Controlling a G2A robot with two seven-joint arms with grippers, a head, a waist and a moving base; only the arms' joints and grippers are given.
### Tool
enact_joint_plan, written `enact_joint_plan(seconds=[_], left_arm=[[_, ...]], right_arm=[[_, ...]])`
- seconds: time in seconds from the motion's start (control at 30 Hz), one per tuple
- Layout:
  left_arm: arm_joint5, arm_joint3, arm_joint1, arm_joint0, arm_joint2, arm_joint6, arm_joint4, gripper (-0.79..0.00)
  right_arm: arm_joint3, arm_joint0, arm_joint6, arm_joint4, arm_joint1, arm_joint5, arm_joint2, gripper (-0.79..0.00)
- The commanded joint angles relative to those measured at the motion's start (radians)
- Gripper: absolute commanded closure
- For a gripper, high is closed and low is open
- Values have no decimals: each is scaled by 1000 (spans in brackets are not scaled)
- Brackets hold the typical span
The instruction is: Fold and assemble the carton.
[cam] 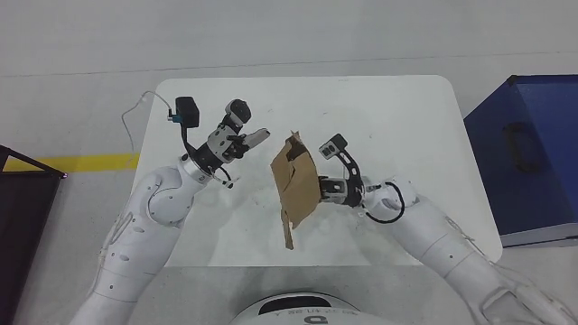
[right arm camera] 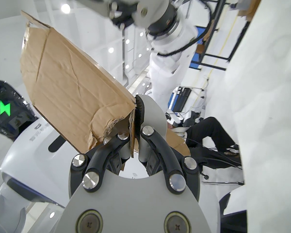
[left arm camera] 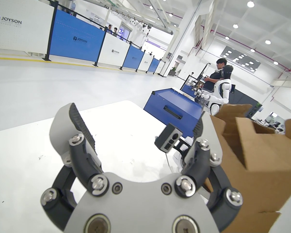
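The right gripper [right arm camera: 135, 122] is clamped on a crumpled edge of the cardboard carton [right arm camera: 68, 81], holding it upright over the middle of the table [cam: 397, 117], well away from every table edge. Its lower corner may touch the tabletop. The left gripper [left arm camera: 138, 122] sits just beside the carton, jaws wide apart.

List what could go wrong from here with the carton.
1. The right gripper pinches only one edge of the carton, where the cardboard is crumpled; it may tear or slip out.
2. The left gripper is open right beside the carton; closing in, it may push the panel instead of catching a flap.
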Motion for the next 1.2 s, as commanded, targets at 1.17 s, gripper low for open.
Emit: enact_joint_plan(seconds=[1.17], left_arm=[[28,14,5,54,-73,67,68,-785]], right_arm=[[-413,-201,-302,-788,106,199,365,0]])
